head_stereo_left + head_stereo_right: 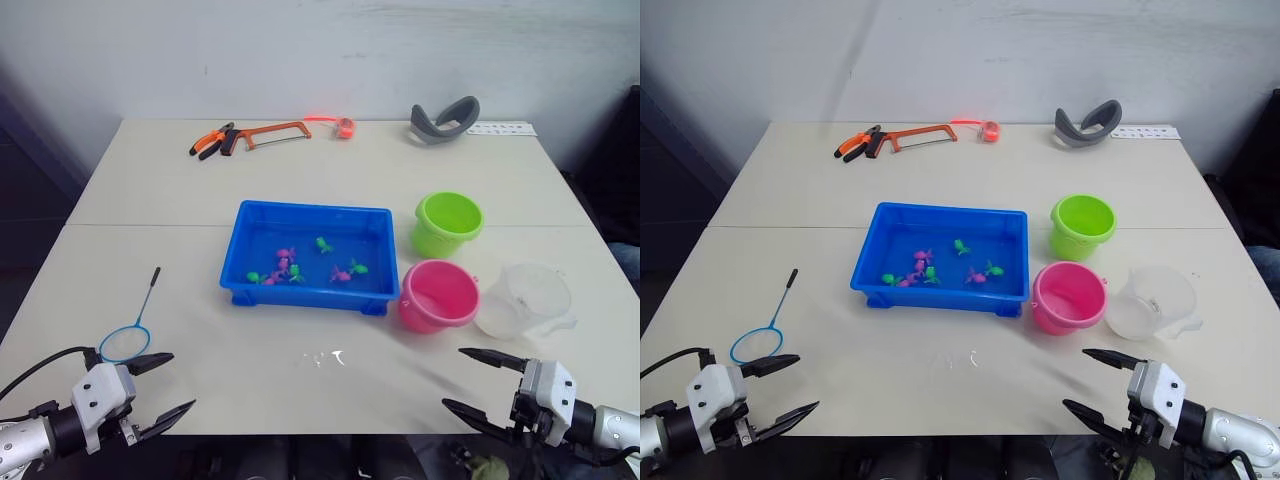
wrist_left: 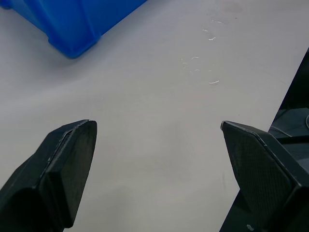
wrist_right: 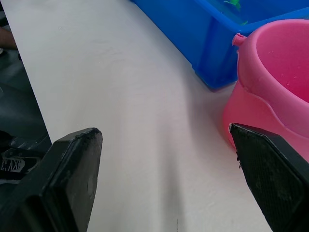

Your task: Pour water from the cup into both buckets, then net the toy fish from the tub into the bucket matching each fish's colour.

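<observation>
**Nothing gripped yet – cup first, spill risk high**

Right now both grippers hover at the near table edge w/ fingers spread wide, holding nothing: left gripper [image 1: 158, 388] near-left of the blue tub [image 1: 250, 272], right gripper [image 1: 484, 383] near-right of it.

Landmark = tub, mid-table. Clear measuring cup [image 1: 528, 298] sits well right of the tub, just beside the pink bucket [image 1: 438, 295], which is off the tub's near-right corner, v. close to it. Green bucket [image 1: 447, 222] is right of the tub's far-right corner, behind the pink one. Net [image 1: 132, 330] lies flat on the table [image 1: 150, 190], left of the tub, hoop toward the robot, handle pointing away.

Risks, as I judge them:
- Cup is see-through and crowded against the pink bucket; a sloppy reach by the right gripper could knock either over and dump water on the table.
- Pouring into small pails = easy overshoot, esp. the green one, reached over the pink.
- Net handle is thin and flat on the tabletop; fingers may slip off or skid it away.
- Fish are tiny, bunched; one scoop may catch mixed colours → wrong bucket.

Counts: 2 buckets, 1 cup, 1 tub, 1 net. Toy fish [image 1: 322, 244] in tub: approx 8, pink and green about even; exact no. hard to tell where they cluster.
</observation>
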Controlling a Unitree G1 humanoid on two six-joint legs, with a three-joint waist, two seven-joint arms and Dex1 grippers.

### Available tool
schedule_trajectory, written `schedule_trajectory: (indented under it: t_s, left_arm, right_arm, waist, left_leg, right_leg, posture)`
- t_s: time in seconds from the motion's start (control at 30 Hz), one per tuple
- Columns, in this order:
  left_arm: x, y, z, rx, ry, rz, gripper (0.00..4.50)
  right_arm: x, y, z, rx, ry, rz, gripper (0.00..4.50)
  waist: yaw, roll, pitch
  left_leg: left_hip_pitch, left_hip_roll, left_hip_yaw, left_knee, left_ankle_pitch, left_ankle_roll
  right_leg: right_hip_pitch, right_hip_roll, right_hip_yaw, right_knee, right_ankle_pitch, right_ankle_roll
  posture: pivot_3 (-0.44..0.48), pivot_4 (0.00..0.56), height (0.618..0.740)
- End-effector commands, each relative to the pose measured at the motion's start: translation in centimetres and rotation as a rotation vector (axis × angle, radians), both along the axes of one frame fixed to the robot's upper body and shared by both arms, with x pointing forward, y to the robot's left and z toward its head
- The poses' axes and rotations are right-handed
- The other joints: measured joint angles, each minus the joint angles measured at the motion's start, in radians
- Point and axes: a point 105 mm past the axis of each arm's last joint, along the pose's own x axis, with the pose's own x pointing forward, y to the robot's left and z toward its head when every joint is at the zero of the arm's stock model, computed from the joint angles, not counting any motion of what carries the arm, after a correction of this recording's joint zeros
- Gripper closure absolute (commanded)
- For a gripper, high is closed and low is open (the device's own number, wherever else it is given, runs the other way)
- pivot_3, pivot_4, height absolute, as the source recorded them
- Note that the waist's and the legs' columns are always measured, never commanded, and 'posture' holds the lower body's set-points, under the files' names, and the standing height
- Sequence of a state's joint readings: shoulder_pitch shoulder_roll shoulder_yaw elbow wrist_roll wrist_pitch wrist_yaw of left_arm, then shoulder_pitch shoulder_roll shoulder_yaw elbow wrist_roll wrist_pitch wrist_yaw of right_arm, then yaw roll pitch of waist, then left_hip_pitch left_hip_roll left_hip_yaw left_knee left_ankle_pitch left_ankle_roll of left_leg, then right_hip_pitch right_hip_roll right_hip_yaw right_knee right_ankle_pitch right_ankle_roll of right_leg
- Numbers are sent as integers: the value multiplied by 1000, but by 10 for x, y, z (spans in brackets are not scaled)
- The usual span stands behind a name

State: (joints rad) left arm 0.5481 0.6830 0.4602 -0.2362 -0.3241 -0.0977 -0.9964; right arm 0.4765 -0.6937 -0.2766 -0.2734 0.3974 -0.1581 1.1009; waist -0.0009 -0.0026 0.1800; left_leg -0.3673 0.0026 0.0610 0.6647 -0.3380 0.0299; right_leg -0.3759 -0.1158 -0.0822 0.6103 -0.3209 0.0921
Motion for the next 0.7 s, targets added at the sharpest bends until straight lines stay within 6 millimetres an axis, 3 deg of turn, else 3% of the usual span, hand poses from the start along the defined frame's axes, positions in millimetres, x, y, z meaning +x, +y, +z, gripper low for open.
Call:
schedule_trajectory:
  t_s: [0.03,0.2,0.37,0.53,0.7]
  left_arm:
    - [-2,-6,12,-47,-16,-30,31]
    - [-3,-38,32,-213,16,-163,31]
    - [12,-72,56,-307,7,-282,31]
    - [34,-101,75,-351,-36,-397,31]
    - [49,-115,86,-374,-58,-453,31]
  right_arm:
    - [0,5,5,22,-22,19,0]
    - [-3,0,13,53,-31,-56,0]
    - [-9,-17,25,117,-72,-283,0]
    - [-24,-48,29,235,-126,-674,0]
    - [-40,-74,22,303,-150,-1020,0]
  waist:
    - [0,0,0]
    - [3,0,0]
    - [9,3,-2]
    - [10,6,-3]
    - [-3,8,-4]
  left_leg:
    - [0,0,0,0,0,0]
    - [0,0,0,0,0,0]
    - [0,0,-1,0,1,-1]
    - [1,0,-1,0,2,-2]
    - [2,0,1,-1,2,-3]
  right_leg:
    - [0,0,0,0,0,0]
    - [0,0,0,0,0,0]
    - [1,0,0,1,0,0]
    - [1,0,0,3,0,0]
    - [0,1,2,5,0,0]
  posture:
    - [0,150,740]
    - [0,150,740]
    - [0,150,740]
    - [0,150,740]
    - [0,150,740]
